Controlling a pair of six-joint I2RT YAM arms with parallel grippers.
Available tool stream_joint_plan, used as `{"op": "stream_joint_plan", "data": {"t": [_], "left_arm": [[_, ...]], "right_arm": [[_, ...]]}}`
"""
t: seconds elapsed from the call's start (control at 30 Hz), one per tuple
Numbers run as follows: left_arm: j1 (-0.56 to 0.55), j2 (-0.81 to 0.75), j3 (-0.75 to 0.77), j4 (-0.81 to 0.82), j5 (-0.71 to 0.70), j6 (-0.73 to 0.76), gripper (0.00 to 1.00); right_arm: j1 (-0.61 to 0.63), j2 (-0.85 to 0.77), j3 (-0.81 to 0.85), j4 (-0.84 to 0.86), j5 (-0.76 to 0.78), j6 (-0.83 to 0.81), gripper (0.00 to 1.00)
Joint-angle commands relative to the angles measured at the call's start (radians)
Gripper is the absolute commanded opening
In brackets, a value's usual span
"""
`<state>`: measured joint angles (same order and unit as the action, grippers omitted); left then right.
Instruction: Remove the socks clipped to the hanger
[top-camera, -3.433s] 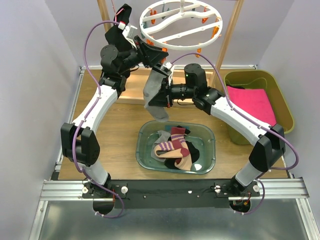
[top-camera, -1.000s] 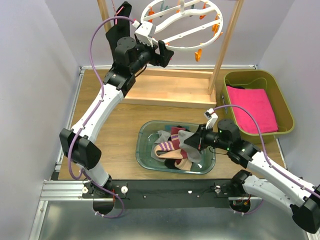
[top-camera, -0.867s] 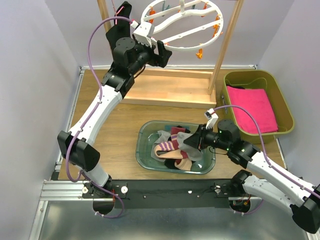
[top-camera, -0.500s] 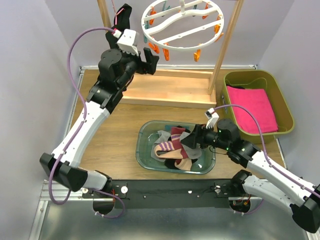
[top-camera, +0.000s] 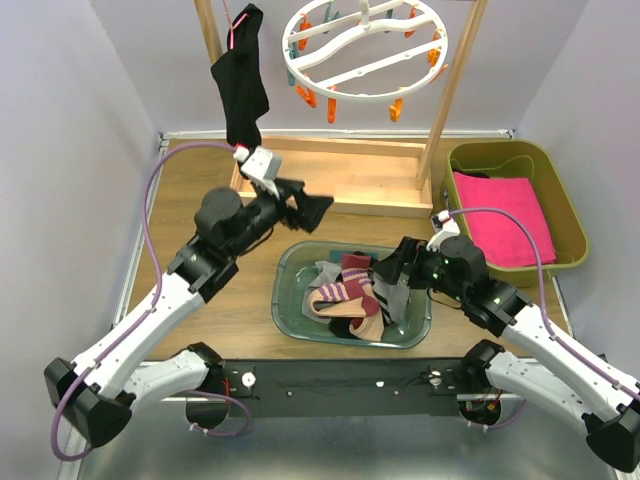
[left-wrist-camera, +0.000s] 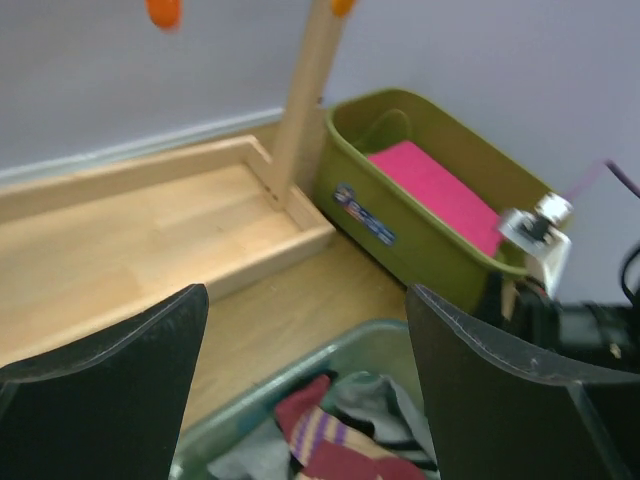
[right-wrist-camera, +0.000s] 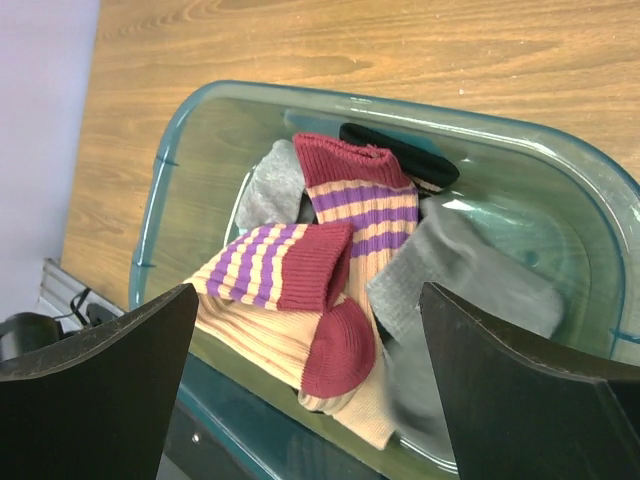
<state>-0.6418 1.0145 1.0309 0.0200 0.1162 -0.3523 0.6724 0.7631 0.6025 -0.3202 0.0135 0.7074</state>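
Lying in the tub (right-wrist-camera: 160, 165), the socks (right-wrist-camera: 322, 262) sit below the right gripper (top-camera: 393, 281), jaws parted.

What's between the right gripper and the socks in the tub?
Nothing. The right wrist view shows the open right gripper over the socks, gap bare.

A: You're in a robot lab, not a home.
B: Right. You've got plain pale partition walls (top-camera: 60, 150) boxing a small wooden tabletop (top-camera: 245, 310), with two white-and-black robot arms (top-camera: 150, 310) bolted to a slotted aluminium rail (top-camera: 595, 368).
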Motion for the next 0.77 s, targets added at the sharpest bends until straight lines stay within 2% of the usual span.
{"op": "stream_joint_plan", "data": {"t": [0.0, 0.13, 0.23, 0.43, 0.73], "left_arm": [[-0.061, -0.112, -0.205, 0.247, 0.115, -0.161, 0.88], [-0.108, -0.174, -0.388, 0.356, 0.131, -0.258, 0.88], [-0.130, -0.218, -0.471, 0.425, 0.132, -0.313, 0.88], [-0.136, -0.345, -0.543, 0.448, 0.126, -0.347, 0.88], [-0.137, -0.566, -0.679, 0.446, 0.119, -0.427, 0.89]], "right_arm": [[-0.002, -0.013, 0.026, 0.012, 0.051, 0.059, 1.00], [-0.002, -0.039, -0.003, 0.020, 0.057, 0.087, 1.00], [0.000, -0.054, -0.032, 0.021, 0.055, 0.115, 1.00], [0.000, -0.065, -0.040, -0.060, 0.094, 0.171, 1.00], [-0.002, -0.218, -0.073, -0.106, 0.171, 0.191, 1.00]]}}
